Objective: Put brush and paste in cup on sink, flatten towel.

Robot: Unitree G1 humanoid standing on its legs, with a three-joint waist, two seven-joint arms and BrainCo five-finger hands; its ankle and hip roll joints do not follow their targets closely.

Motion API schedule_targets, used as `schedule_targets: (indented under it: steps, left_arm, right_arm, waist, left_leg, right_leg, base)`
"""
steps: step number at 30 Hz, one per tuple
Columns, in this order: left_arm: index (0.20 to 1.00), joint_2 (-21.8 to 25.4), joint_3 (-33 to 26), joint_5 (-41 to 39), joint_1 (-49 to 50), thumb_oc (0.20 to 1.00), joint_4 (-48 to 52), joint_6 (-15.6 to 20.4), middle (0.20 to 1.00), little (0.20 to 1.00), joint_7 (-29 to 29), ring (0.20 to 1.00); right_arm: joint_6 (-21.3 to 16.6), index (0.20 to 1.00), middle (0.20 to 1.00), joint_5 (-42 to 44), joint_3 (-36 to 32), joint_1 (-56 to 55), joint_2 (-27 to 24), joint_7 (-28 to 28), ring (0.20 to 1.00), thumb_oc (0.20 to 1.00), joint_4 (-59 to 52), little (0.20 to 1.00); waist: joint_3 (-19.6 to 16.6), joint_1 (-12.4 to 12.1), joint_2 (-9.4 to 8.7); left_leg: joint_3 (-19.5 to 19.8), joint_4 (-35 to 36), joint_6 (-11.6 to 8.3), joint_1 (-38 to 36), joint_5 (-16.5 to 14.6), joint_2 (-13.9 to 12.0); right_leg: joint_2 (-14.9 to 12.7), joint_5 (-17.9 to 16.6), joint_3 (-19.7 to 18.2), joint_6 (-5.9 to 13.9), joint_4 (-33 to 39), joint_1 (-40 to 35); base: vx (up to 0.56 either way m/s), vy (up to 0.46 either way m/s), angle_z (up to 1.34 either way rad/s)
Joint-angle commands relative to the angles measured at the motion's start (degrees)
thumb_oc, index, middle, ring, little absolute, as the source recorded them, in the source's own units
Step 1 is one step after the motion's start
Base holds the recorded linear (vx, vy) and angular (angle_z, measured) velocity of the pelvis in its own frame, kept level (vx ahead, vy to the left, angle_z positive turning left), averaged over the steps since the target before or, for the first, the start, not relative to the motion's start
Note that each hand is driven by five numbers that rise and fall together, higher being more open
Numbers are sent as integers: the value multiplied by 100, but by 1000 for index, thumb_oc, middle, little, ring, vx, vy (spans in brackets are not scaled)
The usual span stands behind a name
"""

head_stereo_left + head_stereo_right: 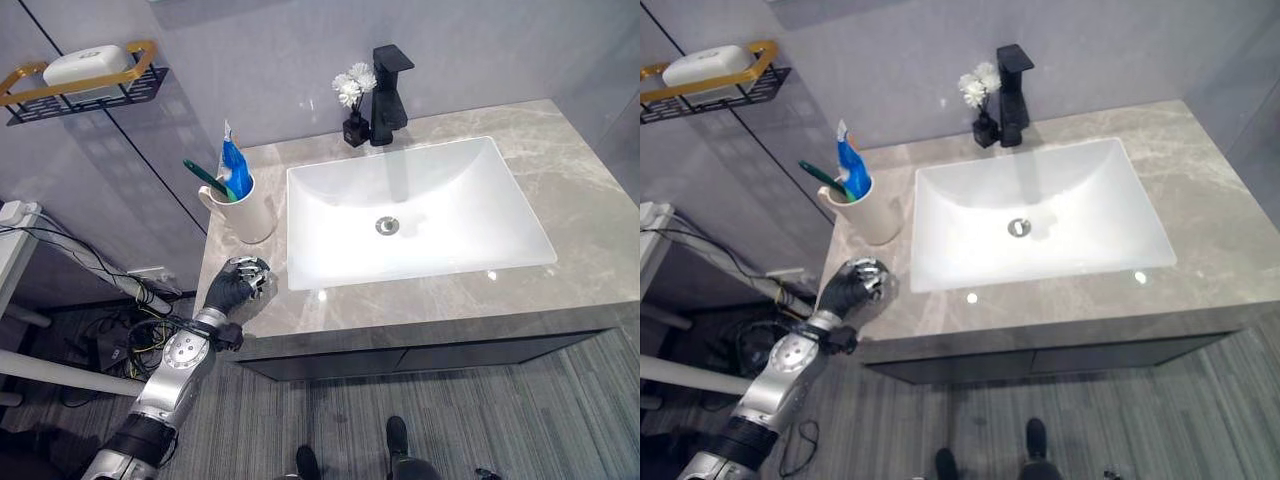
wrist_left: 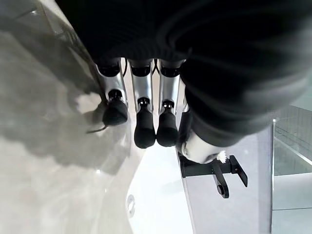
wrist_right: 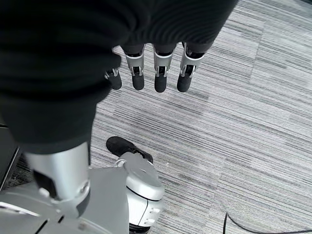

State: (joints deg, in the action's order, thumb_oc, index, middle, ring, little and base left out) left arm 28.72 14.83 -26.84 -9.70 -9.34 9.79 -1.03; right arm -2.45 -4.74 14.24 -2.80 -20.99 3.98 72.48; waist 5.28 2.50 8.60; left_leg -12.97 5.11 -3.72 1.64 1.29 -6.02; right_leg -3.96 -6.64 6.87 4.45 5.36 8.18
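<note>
The green toothbrush (image 1: 207, 178) and blue toothpaste tube (image 1: 233, 165) stand upright together in the cream cup (image 1: 240, 212), which sits on the marble countertop (image 1: 585, 220) just left of the white sink basin (image 1: 410, 210). The left hand (image 1: 238, 284) moves low over the counter just in front of the cup, apart from it, fingers relaxed and empty. The right hand (image 3: 146, 73) hangs over the striped floor (image 3: 253, 122), fingers straight, holding nothing.

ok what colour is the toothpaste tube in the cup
Blue and white: the toothpaste tube stands in the cream ceramic cup, clearest in the left eye view.
</note>
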Motion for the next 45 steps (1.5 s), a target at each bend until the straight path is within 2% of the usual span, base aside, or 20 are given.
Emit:
schedule_targets:
  steps: [1, 5, 13, 20, 22, 27, 45]
  left_arm:
    - [200, 74, -257, 224, -436, 200, -297, 133, 200, 200, 337, 200]
    - [200, 58, -345, 372, -531, 200, -420, 181, 200, 200, 461, 200]
    - [200, 1, -419, 538, -672, 200, -802, 236, 200, 200, 663, 200]
    - [200, -82, -408, 368, -910, 200, -1113, 304, 200, 200, 804, 200]
    - [200, -87, -474, 314, -973, 200, -1195, 321, 200, 200, 897, 200]
    - [200, -87, -451, 268, -1172, 200, -1382, 353, 200, 200, 975, 200]
    - [200, 22, -586, -76, -1892, 200, -1734, 542, 200, 200, 1403, 200]
  right_arm:
    - [21, 1000, 1000, 154, 298, 247, 44, 91, 1000, 1000, 22, 1000]
    - [19, 1000, 1000, 139, 347, 276, 72, 72, 1000, 1000, -16, 1000]
    - [1, 1000, 1000, 142, 524, 354, 60, -24, 1000, 1000, -170, 1000]
    - [-38, 1000, 1000, 311, 547, 392, 82, 10, 1000, 1000, -356, 1000]
    - [-125, 1000, 1000, 636, 362, 325, 97, 39, 1000, 1000, -595, 1000]
    - [-123, 1000, 1000, 535, 468, 233, 146, 25, 1000, 1000, -566, 1000]
    - [-169, 1000, 1000, 441, 579, 281, -18, 147, 1000, 1000, -877, 1000]
  waist:
    - [202, 130, -336]
    - [206, 139, -362]
    - [271, 136, -534]
    - [340, 163, -684]
    - [363, 204, -757]
    - [382, 233, -857]
    - [548, 317, -983]
  left_leg:
    - [152, -11, -93, 103, 398, 76]
    - [135, -11, -97, 93, 387, 65]
    - [96, -11, -92, 198, 397, 1]
    - [81, -11, -90, 287, 414, -38]
    - [42, -11, -92, 354, 431, -55]
    - [10, -11, -100, 424, 445, -79]
    - [-271, -11, -108, 403, 393, -101]
  right_leg:
    - [-85, 60, -218, 177, -353, -305]
    - [-76, 83, -226, 175, -361, -304]
    - [-32, 106, -270, 163, -451, -115]
    - [18, 101, -291, 156, -508, 20]
    - [47, 62, -351, 156, -532, 147]
    - [83, 26, -378, 153, -522, 250]
    - [134, -72, -654, 183, -474, 435]
  base:
    - [0, 0, 0]
    - [0, 0, 0]
    - [-9, -3, -3]
    - [0, 0, 0]
    - [-33, 6, -12]
    - [-11, 0, -8]
    - [-1, 8, -9]
